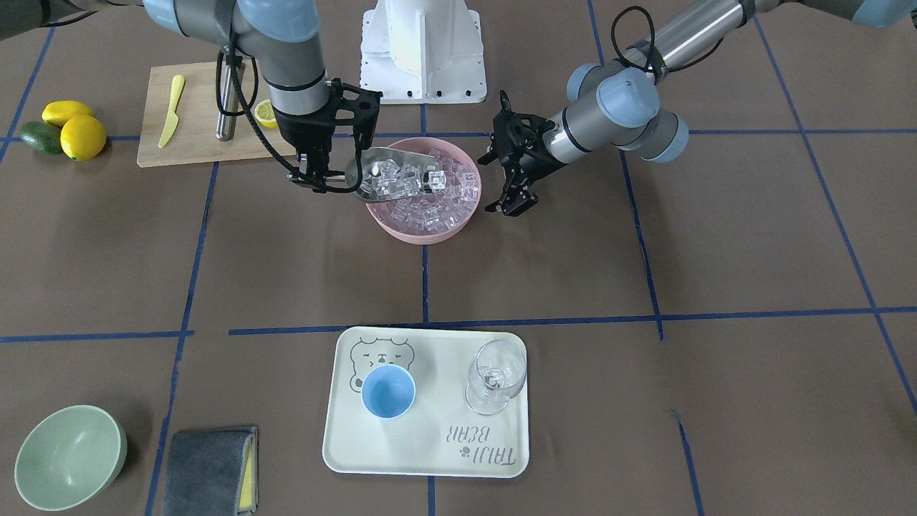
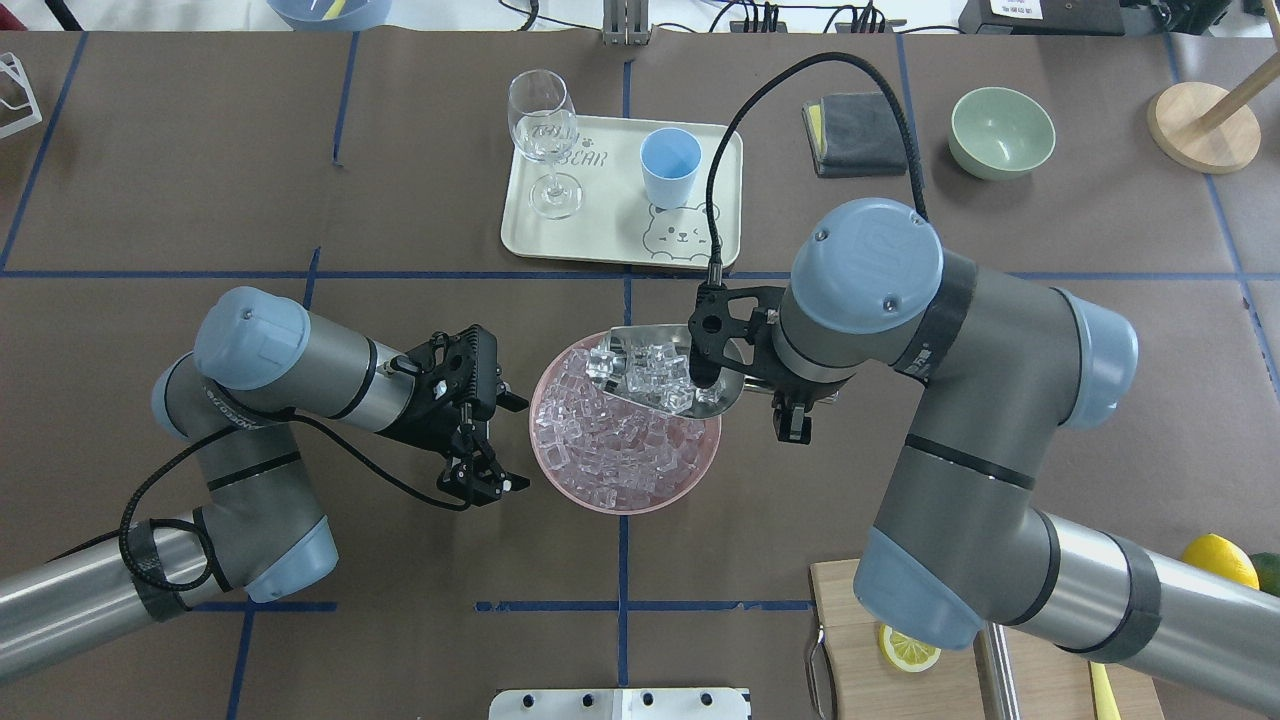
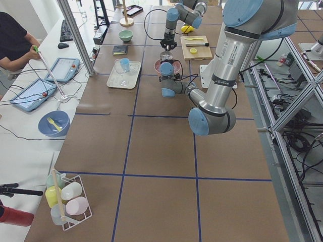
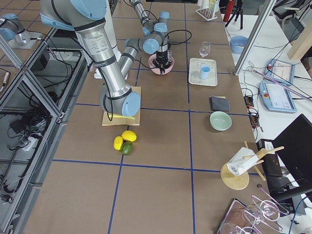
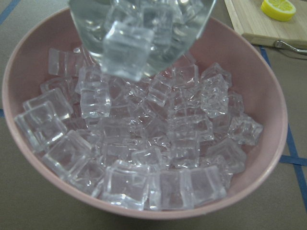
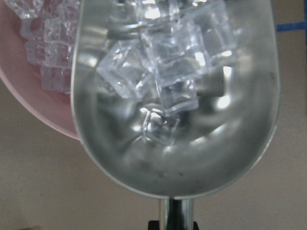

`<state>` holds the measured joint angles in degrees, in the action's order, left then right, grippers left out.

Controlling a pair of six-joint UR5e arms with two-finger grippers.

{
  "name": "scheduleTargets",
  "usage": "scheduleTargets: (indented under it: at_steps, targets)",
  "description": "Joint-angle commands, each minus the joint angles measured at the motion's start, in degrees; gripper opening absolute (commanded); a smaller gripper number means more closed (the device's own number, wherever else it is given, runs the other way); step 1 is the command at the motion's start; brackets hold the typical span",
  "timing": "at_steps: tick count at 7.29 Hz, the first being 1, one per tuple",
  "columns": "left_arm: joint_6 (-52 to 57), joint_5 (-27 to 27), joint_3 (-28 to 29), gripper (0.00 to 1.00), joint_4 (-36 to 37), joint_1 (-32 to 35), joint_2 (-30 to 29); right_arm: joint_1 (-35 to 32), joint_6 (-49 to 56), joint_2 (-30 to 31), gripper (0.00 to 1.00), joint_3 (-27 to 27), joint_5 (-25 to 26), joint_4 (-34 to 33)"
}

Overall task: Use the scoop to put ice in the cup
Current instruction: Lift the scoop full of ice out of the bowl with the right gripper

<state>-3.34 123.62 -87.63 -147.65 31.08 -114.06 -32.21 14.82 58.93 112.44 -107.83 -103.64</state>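
The ice [image 6: 163,72] lies in two places. A handful of clear cubes sits in the trough of the steel scoop [image 1: 387,175], and many more fill the pink bowl [image 2: 620,500] beneath it. The scoop hangs above the bowl, over the rim nearer the right arm. The right end effector [image 1: 319,178] is clamped on the scoop's short tubular handle. The left end effector [image 2: 518,444] sits just beside the bowl's opposite rim, its fingers spread apart and gripping nothing.

The light-blue cup [image 1: 387,393] stands upright on a cream tray [image 1: 430,451], well apart from the bowl, its inside showing plain blue. A clear wine glass [image 1: 494,376] stands on the same tray, beside the cup. Further along the desk [image 1: 645,430] lie a folded grey cloth [image 1: 208,473] and a pale green bowl [image 1: 68,459].
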Motion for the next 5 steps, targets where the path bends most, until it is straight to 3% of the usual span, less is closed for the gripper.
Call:
scheduleTargets:
  at_steps: [1,3,5]
  targets:
    - [0.1,0.2,-1.1,1.0,0.1,3.9,3.0,-5.6,0.0,0.0,0.0,1.8,-7.0,0.0]
    - [0.1,0.1,-1.3,1.0,0.7,9.4,4.3,-9.2,-0.4,0.0,0.0,2.6,-10.4,3.8]
    - [0.4,-0.1,-1.4,1.0,6.8,13.6,4.4,-10.7,-2.4,-0.4,0.0,2.3,-10.7,4.6]
